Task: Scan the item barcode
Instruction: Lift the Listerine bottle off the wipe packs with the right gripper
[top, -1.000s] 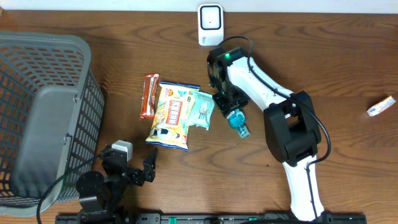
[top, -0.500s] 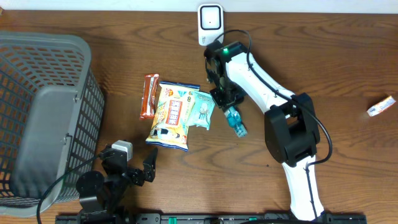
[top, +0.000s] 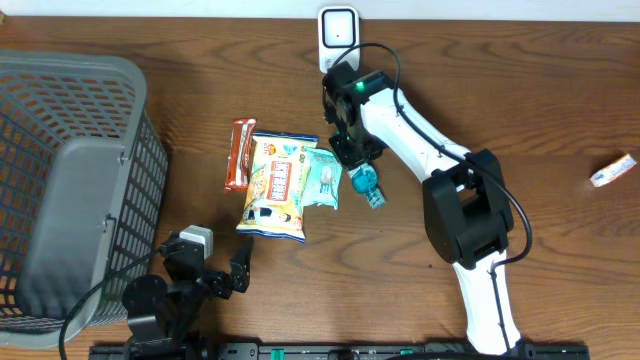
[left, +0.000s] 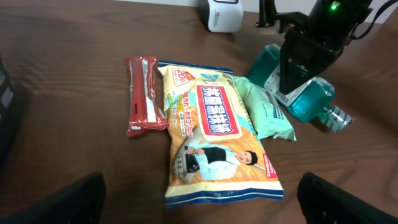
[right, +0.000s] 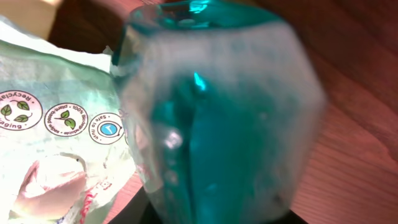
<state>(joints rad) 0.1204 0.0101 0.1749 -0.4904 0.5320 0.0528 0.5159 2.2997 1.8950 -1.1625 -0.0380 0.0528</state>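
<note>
The left tool (left: 200, 193) sat nearest the robot, low over the bench (top: 560, 90). Its 2 fingers were spread fully apart and nothing was between them.

Just ahead of it lay 3 flat packets. A yellow bag (left: 211, 143) came first, face up, with its long side running away from the tool. A red bar (left: 142, 96) lay along the left of the bag's far half, close beside it; I could not tell whether they touched. A pale green pack (left: 264, 112) lay against the bag's right edge.

Just past the pack was the bottle (left: 314, 99), teal and see-through. The right tool (top: 355, 158) reached down from above and was closed on the bottle's wide body. The bottle was tilted, with its cap pointing toward the robot and to the right, and its broad end toward the far side. A white label on its side faced the left wrist camera. I could not tell whether the cap touched the bench. In the right wrist view the bottle filled most of the frame, blurred, with the pack's printed film beside it on the left.

Farthest off, a white scanner (top: 338, 38) stood at the bench's back edge, just behind the right arm's wrist and apart from the bottle.

A grey basket (top: 70, 180) took up the left end of the bench. 1 small white object (top: 612, 170) lay alone far to the right.
</note>
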